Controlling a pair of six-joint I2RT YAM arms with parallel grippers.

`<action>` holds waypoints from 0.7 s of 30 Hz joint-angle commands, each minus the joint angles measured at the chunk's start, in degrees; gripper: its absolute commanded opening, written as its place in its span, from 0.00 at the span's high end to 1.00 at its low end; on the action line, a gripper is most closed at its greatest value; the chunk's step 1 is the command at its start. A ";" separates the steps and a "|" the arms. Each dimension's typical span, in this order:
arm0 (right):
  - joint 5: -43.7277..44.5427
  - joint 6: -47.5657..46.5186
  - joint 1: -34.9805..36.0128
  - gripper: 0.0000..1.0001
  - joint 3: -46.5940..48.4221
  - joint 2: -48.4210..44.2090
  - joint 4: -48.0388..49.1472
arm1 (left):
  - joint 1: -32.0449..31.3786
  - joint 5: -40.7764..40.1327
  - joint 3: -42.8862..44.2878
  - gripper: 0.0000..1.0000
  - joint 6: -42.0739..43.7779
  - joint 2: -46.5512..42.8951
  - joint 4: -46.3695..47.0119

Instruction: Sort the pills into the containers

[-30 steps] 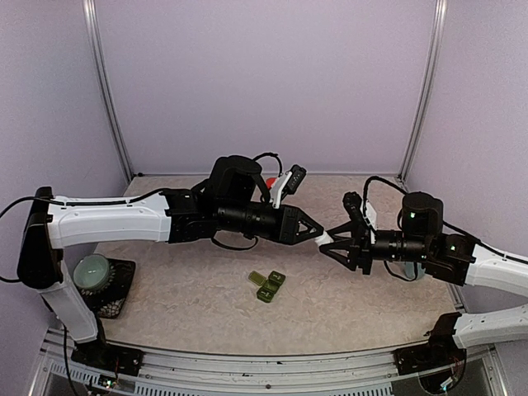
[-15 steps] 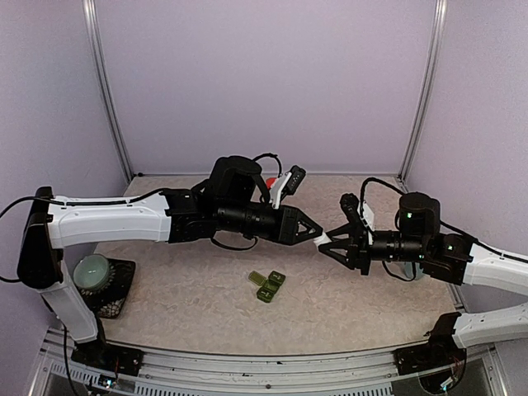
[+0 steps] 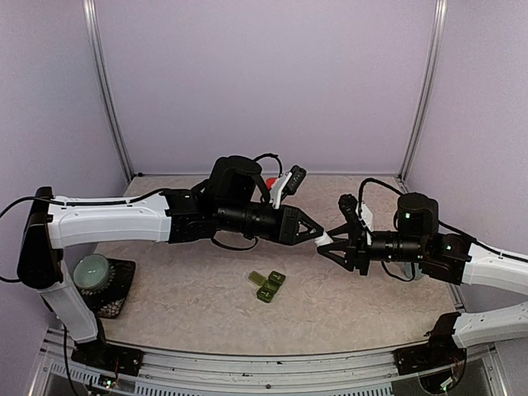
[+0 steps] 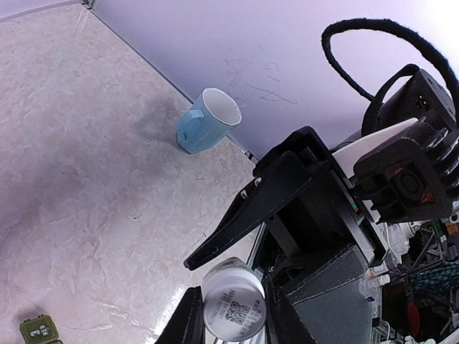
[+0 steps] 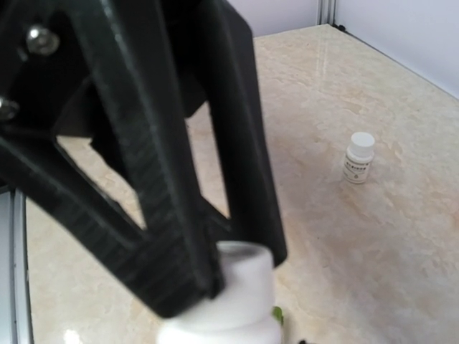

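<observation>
My left gripper is shut on a white pill bottle and holds it in the air above the table's middle. In the left wrist view its fingers flank the bottle's printed end. My right gripper faces it, open, with its prongs around the bottle's other end; one long finger shows beside the bottle. The right wrist view shows the bottle's cap under the left gripper's black fingers. The dark green containers lie on the table below, also seen in the left wrist view.
A pale blue mug stands by the right wall. A second small white bottle stands on the table. A green round dish on a dark mat sits at the near left. A red object shows behind the left arm.
My right gripper has crept a little to the left, closer onto the bottle. The left arm and the containers have not moved.
</observation>
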 commanded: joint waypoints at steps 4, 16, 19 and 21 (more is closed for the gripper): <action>0.49 -0.11 0.34 0.70 0.37 0.17 1.81 | -0.44 1.36 -0.23 0.84 0.14 -2.00 1.72; -3.68 2.33 0.30 0.83 0.66 -0.68 0.36 | -0.03 0.34 -0.87 0.41 6.22 -6.00 -2.56; -8.12 4.58 0.30 0.82 0.78 -1.25 -0.10 | 0.41 2.85 -3.06 0.32 14.12 -9.24 -3.38; -11.72 6.45 0.30 0.82 1.01 -1.31 -0.24 | 0.42 5.62 -5.22 0.30 19.27 -11.56 -3.02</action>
